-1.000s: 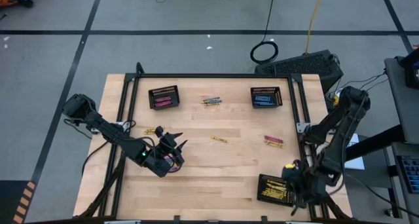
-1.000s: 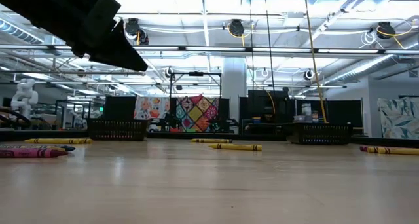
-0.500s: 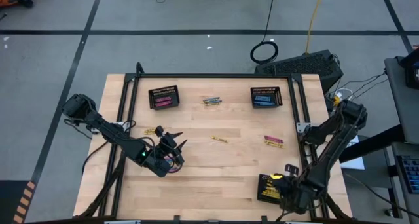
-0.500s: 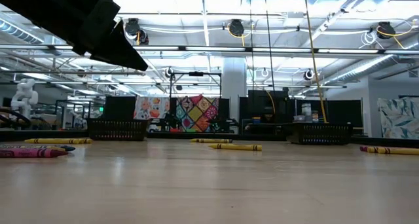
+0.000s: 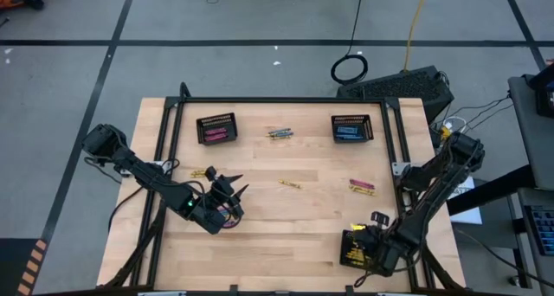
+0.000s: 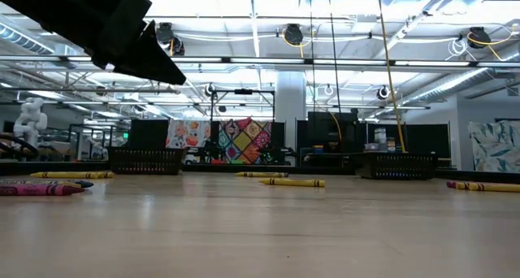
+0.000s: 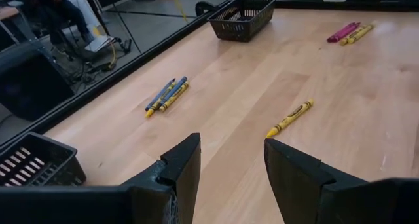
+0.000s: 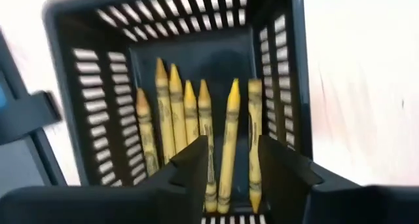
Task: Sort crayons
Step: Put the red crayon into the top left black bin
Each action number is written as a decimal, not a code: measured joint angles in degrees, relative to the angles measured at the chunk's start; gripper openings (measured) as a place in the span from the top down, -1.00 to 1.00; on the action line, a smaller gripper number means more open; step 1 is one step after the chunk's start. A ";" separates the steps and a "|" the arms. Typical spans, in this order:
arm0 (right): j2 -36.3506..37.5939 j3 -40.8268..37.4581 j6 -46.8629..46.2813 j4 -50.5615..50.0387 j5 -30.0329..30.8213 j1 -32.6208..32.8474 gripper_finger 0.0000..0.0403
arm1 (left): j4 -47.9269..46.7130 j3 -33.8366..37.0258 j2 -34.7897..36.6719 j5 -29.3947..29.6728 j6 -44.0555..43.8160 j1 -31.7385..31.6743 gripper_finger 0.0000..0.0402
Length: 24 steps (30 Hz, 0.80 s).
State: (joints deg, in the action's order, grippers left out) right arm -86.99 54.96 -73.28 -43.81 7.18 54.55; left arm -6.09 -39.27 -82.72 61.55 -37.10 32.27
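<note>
- A wooden surface [image 5: 303, 218] is seen from above, with a dark robot arm at each side.
- The right claw [image 8: 232, 160] is held directly over a black mesh basket [image 8: 278, 80] at the near right corner of the surface. Its fingers are parted, with nothing held between them.
- Yellow crayons [image 8: 196, 129] are laid side by side on the floor of that basket.
- The left claw [image 7: 230, 155] is held above the near left part of the surface, its fingers apart and empty.
- A single yellow crayon [image 7: 290, 118] is seen lying near the middle of the surface.
- A small cluster of blue and yellow crayons [image 7: 167, 95] lies farther back, between two far baskets.
- A pink and yellow group [image 5: 361, 186] lies toward the right side.
- More crayons [image 5: 205, 172] lie just beside the left arm.
</note>
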 joint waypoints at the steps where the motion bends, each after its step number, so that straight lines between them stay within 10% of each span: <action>1: 0.45 0.00 0.52 0.75 -0.09 -0.57 0.38 | 0.12 0.00 0.00 -0.01 0.00 0.00 0.14; 11: 9.15 0.00 5.82 4.13 2.44 -4.72 0.43 | 4.48 0.02 0.00 -0.01 0.36 0.00 0.14; 24: 8.66 0.02 33.50 5.57 58.60 -10.43 0.43 | 22.29 0.02 0.00 -4.53 18.23 -2.15 0.14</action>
State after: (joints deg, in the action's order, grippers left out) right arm -78.33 54.98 -39.78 -38.24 65.79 44.11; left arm 16.20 -39.24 -82.72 57.01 -18.87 30.12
